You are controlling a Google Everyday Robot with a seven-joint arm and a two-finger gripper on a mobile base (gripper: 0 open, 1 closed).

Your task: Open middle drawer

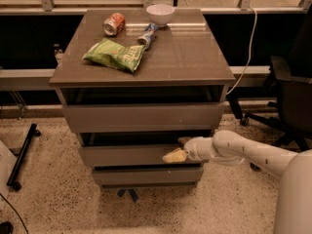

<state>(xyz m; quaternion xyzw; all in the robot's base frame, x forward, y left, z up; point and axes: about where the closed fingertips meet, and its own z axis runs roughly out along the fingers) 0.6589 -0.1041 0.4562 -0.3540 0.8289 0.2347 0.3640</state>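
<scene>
The grey-brown cabinet has three flat fronts. The middle drawer (126,155) is the second front and stands slightly out from the cabinet, with a dark gap above it. My gripper (176,151) reaches in from the right on a white arm. It sits at the drawer's top right edge, one yellowish finger (174,156) lying against the front panel and the other behind the top edge. The uppermost drawer front (141,117) also stands a little out. The lowest front (146,175) lies just below my gripper.
On the cabinet top (195,57) lie a green chip bag (114,55), a red can (113,24), a blue can (147,35) and a white bowl (160,13). A black office chair (287,101) stands at the right. A black stand foot (22,155) lies on the floor at the left.
</scene>
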